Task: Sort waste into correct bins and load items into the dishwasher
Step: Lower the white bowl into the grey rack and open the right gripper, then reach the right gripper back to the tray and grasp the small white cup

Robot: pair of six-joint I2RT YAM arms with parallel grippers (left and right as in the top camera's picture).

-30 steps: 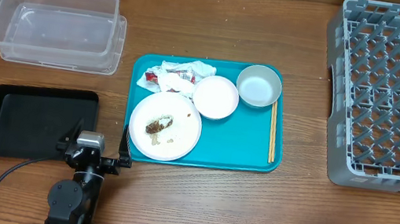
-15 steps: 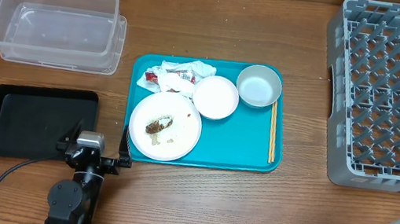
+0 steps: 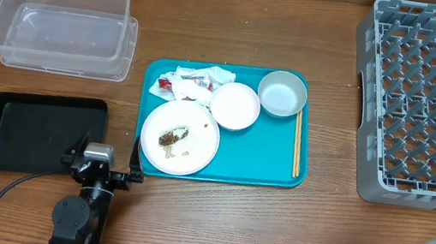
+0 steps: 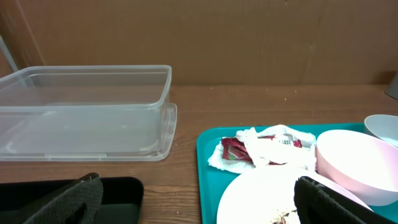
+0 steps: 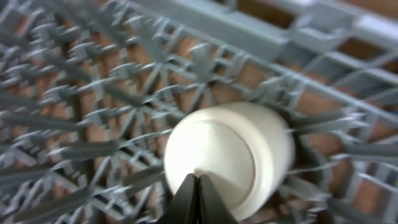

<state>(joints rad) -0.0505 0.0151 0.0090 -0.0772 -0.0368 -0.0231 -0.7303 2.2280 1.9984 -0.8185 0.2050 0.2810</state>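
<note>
Small cup (image 5: 227, 158) sitting in the grey dish rack (image 5: 93, 93)
The white cup is resting among the blurred rack pegs, while the right gripper (image 5: 199, 198) is pointing at the cup's lower edge, its fingers pressed together.

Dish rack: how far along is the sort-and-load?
Done: one small white cup sits in the grey dish rack. In hand: nothing; left gripper open, right gripper shut, empty. To do: napkin, wrapper, large plate with scraps, two bowls and chopsticks on the teal tray; clear tub and black tray hold nothing.
</note>
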